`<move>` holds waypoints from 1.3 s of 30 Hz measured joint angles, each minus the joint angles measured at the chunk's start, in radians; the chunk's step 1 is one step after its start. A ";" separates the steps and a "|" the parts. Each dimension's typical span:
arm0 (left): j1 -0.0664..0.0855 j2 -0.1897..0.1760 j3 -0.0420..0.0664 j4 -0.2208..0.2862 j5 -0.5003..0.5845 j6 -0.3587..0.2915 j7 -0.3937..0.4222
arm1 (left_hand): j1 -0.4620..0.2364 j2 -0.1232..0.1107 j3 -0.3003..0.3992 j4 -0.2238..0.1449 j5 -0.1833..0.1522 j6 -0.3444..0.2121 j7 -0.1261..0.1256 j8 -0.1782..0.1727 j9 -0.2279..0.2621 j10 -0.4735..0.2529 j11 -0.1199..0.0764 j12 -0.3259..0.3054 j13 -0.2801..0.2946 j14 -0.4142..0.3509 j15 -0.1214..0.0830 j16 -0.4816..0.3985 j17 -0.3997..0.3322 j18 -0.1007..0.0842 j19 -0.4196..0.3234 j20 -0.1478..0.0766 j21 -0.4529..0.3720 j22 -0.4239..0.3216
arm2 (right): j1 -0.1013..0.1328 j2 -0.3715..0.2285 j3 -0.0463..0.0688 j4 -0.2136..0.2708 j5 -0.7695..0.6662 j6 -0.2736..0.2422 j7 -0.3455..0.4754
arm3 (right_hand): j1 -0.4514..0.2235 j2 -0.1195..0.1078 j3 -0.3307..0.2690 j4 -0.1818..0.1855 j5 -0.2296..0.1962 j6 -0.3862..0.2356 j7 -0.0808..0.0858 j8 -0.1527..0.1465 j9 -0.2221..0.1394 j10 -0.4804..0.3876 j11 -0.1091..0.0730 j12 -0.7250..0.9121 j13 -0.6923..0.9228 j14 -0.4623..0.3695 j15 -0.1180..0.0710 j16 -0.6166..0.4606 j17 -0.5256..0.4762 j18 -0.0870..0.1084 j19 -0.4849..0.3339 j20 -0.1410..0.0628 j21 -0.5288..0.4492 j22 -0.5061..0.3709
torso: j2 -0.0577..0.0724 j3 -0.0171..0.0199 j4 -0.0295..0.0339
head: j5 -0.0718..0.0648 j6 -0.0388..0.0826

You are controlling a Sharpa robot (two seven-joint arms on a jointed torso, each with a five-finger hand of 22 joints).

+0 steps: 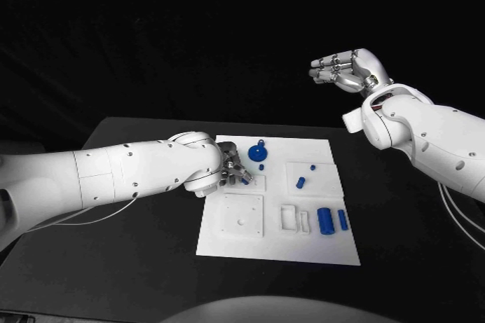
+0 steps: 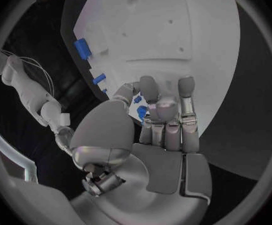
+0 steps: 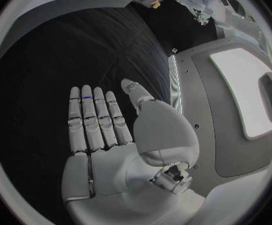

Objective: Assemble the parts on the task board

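Left hand (image 1: 224, 174) pinches a small blue part (image 2: 140, 112) at the task board (image 1: 303, 249) far-left corner; weak pinch risks dropping it; right hand (image 1: 343, 69) empty, fingers apart, raised.

You've got two glossy white arms, left arm (image 1: 121, 170) and right arm (image 1: 434, 137), rounded shells dotted with small dark screws. Thin pale cables (image 1: 96, 214) trail under the left arm, more beside the right arm. Left hand (image 1: 228, 172) and right hand (image 1: 347, 69) are silver metal with segmented fingers (image 3: 92, 117).
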 measured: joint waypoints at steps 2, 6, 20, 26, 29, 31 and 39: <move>0.003 0.003 -0.001 -0.003 0.005 0.003 0.000 | -0.001 -0.001 0.000 0.000 -0.001 0.000 0.000 0.002 0.002 0.000 0.000 0.000 0.001 0.000 0.000 0.002 0.004 0.001 0.000 0.000 0.001 0.000 | 0.000 0.001 0.000 -0.001 0.000 0.000 0.000 | 0.000 0.000 0.000 0.000 0.000 0.000 0.000 0.000 0.000 0.000 0.000 0.000 0.000 0.000 0.000 0.000 0.000 0.000 0.000 0.000 0.000 0.000 | 0.000 0.0003 0.0000 | 0.001 0.000; 0.007 0.010 -0.001 -0.006 0.015 0.010 0.000 | -0.002 -0.002 0.000 0.000 -0.004 0.000 0.000 0.002 0.009 0.002 -0.002 0.014 0.007 0.000 0.000 0.010 0.016 0.016 0.000 0.000 0.006 0.000 | -0.001 0.002 0.000 -0.002 0.000 0.001 -0.001 | 0.000 0.000 0.000 0.000 0.000 0.000 0.000 0.000 0.000 0.000 0.000 0.000 0.000 0.000 0.000 0.000 0.000 0.000 0.000 0.000 0.000 0.000 | 0.000 0.0007 -0.0005 | 0.001 -0.001; 0.013 0.021 -0.001 -0.011 0.041 0.048 0.000 | -0.001 -0.001 0.002 -0.002 -0.010 0.000 0.000 0.008 0.022 0.004 -0.004 0.054 0.033 0.014 0.000 0.041 0.066 0.031 -0.006 0.013 0.026 0.000 | -0.001 0.003 0.000 -0.004 0.001 0.004 -0.002 | 0.000 0.000 0.000 0.000 0.000 0.000 0.000 0.000 0.000 0.000 0.000 0.000 0.000 0.000 0.000 0.000 0.000 0.000 0.000 0.000 0.000 0.000 | -0.001 0.0001 0.0001 | -0.001 -0.004; 0.020 0.022 -0.002 -0.015 0.047 0.064 -0.001 | -0.011 0.009 0.007 0.003 -0.002 0.000 0.000 0.008 0.022 0.007 -0.007 0.077 0.047 0.021 0.000 0.056 0.091 0.031 -0.007 0.022 0.044 0.000 | -0.005 0.005 0.000 -0.006 0.001 0.007 -0.003 | 0.000 0.000 0.000 0.000 0.000 0.000 0.000 0.000 0.000 0.000 0.000 0.000 0.000 0.000 0.000 0.000 0.000 0.000 0.000 0.000 0.000 0.000 | -0.001 0.0001 0.0007 | 0.001 -0.005; 0.025 0.023 -0.002 -0.016 0.048 0.068 -0.001 | -0.012 0.010 0.007 0.003 -0.002 0.000 0.000 0.012 0.022 0.007 -0.007 0.088 0.053 0.021 0.000 0.061 0.102 0.041 -0.007 0.029 0.051 0.000 | -0.007 0.006 0.000 -0.007 0.001 0.008 -0.003 | 0.000 0.000 0.000 0.000 0.000 0.000 0.000 0.000 0.000 0.000 0.000 0.000 0.000 0.000 0.000 0.000 0.000 0.000 0.000 0.000 0.000 0.000 | -0.001 0.0001 0.0007 | 0.003 -0.005; 0.027 0.024 -0.002 -0.017 0.048 0.069 -0.001 | -0.012 0.010 0.007 0.003 -0.002 0.000 0.000 0.012 0.022 0.007 -0.007 0.089 0.055 0.021 0.000 0.064 0.107 0.047 -0.007 0.029 0.052 0.000 | -0.008 0.006 0.000 -0.007 0.001 0.009 -0.004 | 0.000 0.000 0.000 0.000 0.000 0.000 0.000 0.000 0.000 0.000 0.000 0.000 0.000 0.000 0.000 0.000 0.000 0.000 0.000 0.000 0.000 0.000 | -0.001 0.0001 0.0007 | 0.003 -0.005; 0.030 0.025 -0.002 -0.019 0.043 0.071 -0.001 | -0.021 0.019 0.013 0.009 -0.002 0.000 0.000 0.018 0.022 0.007 -0.007 0.120 0.065 0.030 -0.002 0.084 0.139 0.063 -0.011 0.044 0.075 0.001 | -0.008 0.005 0.000 -0.008 0.001 0.011 -0.004 | 0.000 0.000 0.006 0.000 0.000 0.000 0.000 0.000 0.000 0.000 0.000 0.000 0.000 0.000 0.000 0.000 0.000 0.000 0.000 0.000 0.000 0.000 | -0.001 -0.0003 0.0005 | 0.003 -0.005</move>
